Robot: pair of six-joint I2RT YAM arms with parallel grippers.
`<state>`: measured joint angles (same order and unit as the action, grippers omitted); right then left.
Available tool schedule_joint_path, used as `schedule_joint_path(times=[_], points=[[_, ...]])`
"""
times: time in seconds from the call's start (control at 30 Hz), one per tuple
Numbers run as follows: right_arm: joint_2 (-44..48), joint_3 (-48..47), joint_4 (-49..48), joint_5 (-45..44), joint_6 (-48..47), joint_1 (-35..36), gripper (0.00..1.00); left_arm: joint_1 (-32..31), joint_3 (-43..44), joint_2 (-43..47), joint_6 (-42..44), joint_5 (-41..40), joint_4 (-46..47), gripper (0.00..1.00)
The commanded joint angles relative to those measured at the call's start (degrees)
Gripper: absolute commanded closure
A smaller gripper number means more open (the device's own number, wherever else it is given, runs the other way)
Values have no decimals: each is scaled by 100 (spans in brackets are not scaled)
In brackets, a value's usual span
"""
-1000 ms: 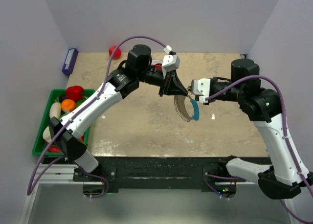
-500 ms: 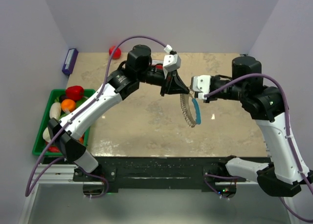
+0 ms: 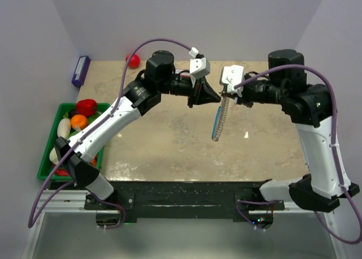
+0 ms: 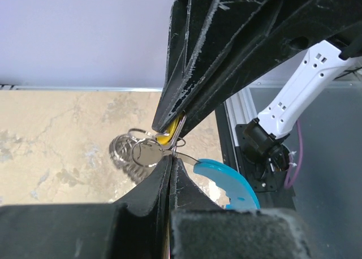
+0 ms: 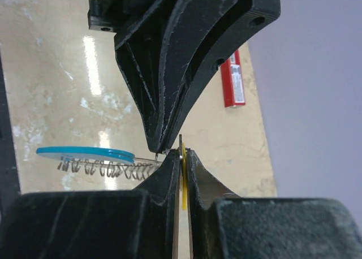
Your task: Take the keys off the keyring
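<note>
The keyring hangs in the air between both grippers as a silvery coiled loop, seen edge-on, with its light-blue segment at the bottom. My left gripper is shut on a thin wire of the keyring, just left of the blue segment. My right gripper meets it tip to tip from the right. In the right wrist view, that gripper is shut on the flat yellow keys, with a thin metal piece pressed beside them. The keys also show yellow between the right fingers in the left wrist view.
A green basket of toy vegetables stands at the table's left edge. A red ball lies at the back left, near a purple box against the wall. A red rectangular box lies on the table behind the grippers.
Both grippers have risen and moved toward the back, still tip to tip. The keyring has swung from a broad curved loop to hanging straight and edge-on.
</note>
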<state>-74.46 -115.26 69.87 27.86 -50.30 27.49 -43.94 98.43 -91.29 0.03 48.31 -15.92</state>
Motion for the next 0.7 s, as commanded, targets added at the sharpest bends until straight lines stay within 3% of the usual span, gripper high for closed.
schedule_joint_path(times=[0.0,0.1,0.23,0.37,0.6,0.67], points=[[-376,-681,229,35,890,55,100,-106,97,-30,-82,-383,-262,100],[-368,-525,229,377,1662,55,100,-97,80,-3,-74,-620,-262,100],[-87,-85,10,1158,2033,55,100,-106,27,32,-56,-701,-253,100],[45,74,19,1618,1287,64,100,-106,27,14,-65,-543,-227,100],[993,1608,-1781,1512,418,55,100,-97,-8,14,-91,-236,-183,100],[934,1586,-1723,1600,136,64,100,-106,-8,14,-91,-165,-183,100]])
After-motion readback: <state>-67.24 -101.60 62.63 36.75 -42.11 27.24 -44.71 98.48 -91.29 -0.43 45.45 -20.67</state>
